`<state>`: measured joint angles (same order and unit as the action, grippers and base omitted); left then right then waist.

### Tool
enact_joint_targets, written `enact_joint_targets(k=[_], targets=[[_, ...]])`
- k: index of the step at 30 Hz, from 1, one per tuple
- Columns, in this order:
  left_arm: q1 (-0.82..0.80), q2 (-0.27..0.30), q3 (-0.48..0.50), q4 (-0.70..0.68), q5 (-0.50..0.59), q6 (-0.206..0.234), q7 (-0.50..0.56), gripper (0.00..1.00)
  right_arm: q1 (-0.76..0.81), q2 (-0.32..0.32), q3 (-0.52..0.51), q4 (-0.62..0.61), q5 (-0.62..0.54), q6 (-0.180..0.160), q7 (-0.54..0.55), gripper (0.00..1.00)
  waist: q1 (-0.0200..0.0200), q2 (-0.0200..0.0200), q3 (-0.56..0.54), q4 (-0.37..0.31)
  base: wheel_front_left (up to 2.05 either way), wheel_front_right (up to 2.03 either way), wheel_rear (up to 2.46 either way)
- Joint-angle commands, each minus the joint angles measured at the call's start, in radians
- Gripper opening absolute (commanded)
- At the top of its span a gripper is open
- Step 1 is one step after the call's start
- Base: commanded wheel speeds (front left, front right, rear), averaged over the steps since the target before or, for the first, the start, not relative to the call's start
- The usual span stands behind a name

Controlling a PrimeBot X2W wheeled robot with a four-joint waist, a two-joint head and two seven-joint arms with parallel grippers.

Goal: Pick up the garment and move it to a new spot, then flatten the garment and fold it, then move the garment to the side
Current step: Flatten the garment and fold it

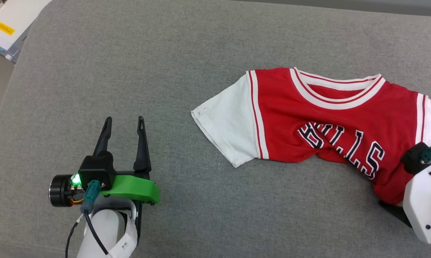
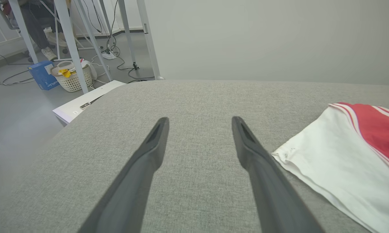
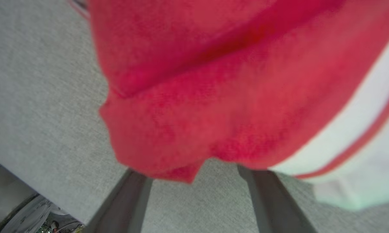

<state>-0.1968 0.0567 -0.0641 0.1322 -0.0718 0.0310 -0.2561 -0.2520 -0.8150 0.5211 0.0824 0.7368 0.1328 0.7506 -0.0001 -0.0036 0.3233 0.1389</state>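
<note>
Right gripper, jaws apart, meets the bunched lower hem of the garment, whereas the left gripper, jaws likewise apart, sits well apart on its left.

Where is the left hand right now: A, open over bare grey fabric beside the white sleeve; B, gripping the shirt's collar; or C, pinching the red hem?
A: the left hand stands open over the grey surface, apart from the garment and its white sleeve.
</note>
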Motion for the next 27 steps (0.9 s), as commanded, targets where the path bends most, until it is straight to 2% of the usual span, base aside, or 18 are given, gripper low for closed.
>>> enact_joint_targets(k=[1,2,3,9,14,21,27], targets=[[-0.005,-0.005,0.005,0.003,-0.005,0.007,-0.006,1.00,0.016,0.039,0.068,0.066,0.011,-0.002,-0.030,1.00,0.0001,0.0036,-0.009,-0.008,0.00,0.00,0.00],[-0.002,-0.005,0.007,0.004,-0.005,0.008,-0.006,1.00,0.010,0.039,0.075,0.067,0.015,-0.002,-0.049,0.34,0.0001,0.0036,-0.012,-0.012,0.00,0.00,0.00],[0.001,-0.005,0.009,0.005,-0.004,0.007,-0.006,1.00,0.001,0.038,0.080,0.068,0.019,-0.002,-0.072,0.00,0.0001,0.0036,-0.018,-0.018,0.00,0.00,0.00],[0.017,-0.005,0.013,0.019,0.001,0.002,-0.006,1.00,-0.033,0.007,0.082,0.017,0.032,-0.002,-0.157,0.00,0.0001,0.0036,-0.070,-0.047,0.00,0.00,0.00],[0.049,-0.005,0.022,0.027,0.004,0.000,-0.006,1.00,-0.025,-0.028,0.013,-0.086,0.057,-0.002,-0.195,0.00,0.0001,0.0036,-0.124,-0.070,0.00,0.00,0.00],[0.083,-0.005,0.027,0.034,0.008,-0.006,-0.006,1.00,-0.011,-0.059,-0.127,-0.220,0.091,-0.002,-0.178,0.00,0.0001,0.0036,-0.173,-0.082,0.00,0.00,0.00],[0.101,-0.005,0.029,0.038,0.008,-0.010,-0.006,1.00,0.024,-0.048,-0.222,-0.353,0.120,-0.002,-0.129,0.00,0.0001,0.0036,-0.199,-0.080,0.00,0.00,0.00]])
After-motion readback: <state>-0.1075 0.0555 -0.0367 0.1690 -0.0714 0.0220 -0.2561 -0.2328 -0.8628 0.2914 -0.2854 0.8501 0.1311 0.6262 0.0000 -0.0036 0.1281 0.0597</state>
